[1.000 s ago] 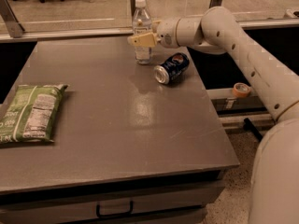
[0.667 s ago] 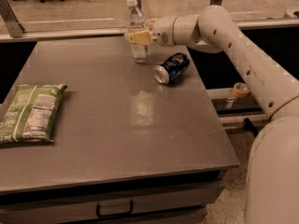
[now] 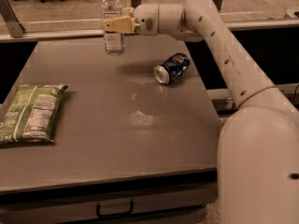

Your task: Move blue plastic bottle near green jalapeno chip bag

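Observation:
The blue plastic bottle is a clear bottle with a white cap and white label, held upright above the far edge of the grey table. My gripper is shut on its middle, with the arm reaching in from the right. The green jalapeno chip bag lies flat at the table's left edge, well to the left of and nearer than the bottle.
A short blue soda can lies on its side right of the table's middle, below my arm. A drawer handle shows under the table's front edge. A rail and floor lie behind the table.
My gripper has carried the bottle to the left along the table's far edge, away from the can. The can and the chip bag have not moved.

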